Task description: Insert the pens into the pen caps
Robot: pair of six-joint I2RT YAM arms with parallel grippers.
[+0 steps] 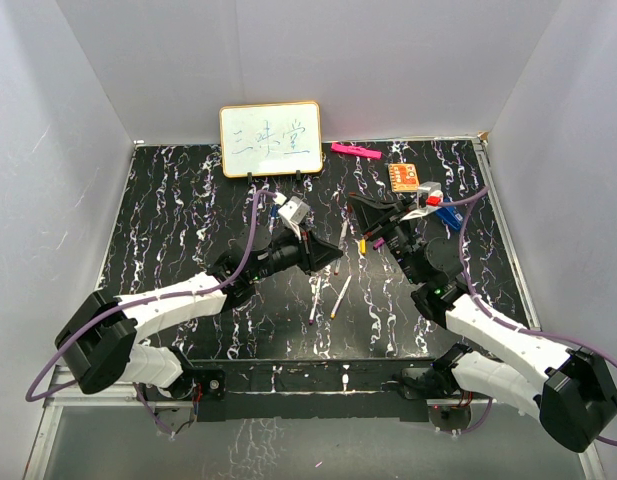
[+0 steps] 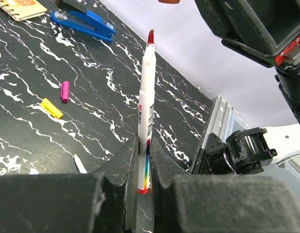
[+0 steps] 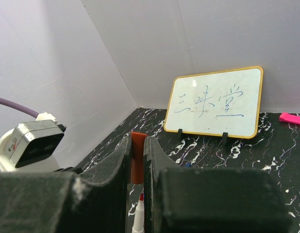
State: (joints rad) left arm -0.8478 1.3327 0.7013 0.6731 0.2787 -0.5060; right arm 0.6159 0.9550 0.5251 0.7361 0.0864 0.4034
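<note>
My left gripper [image 2: 144, 145] is shut on a white pen [image 2: 146, 97], held upright with its red tip up. My right gripper [image 3: 136, 145] is shut on a red cap [image 3: 137, 155], held just above that red tip [image 3: 140, 198]; cap and tip are apart. From above, both grippers meet over the table's middle, left [image 1: 336, 253] and right [image 1: 356, 206]. Two more white pens [image 1: 316, 300] [image 1: 340, 297] lie on the table in front. A yellow cap [image 2: 52, 108] and a purple cap [image 2: 65, 91] lie side by side, also seen from above [image 1: 362, 245] [image 1: 376, 242].
A whiteboard [image 1: 271, 139] stands at the back with a pink marker [image 1: 355, 151] to its right. An orange notebook [image 1: 404, 177] and a blue stapler [image 2: 84, 24] lie at the back right. White walls enclose the black marbled table [image 1: 188, 220].
</note>
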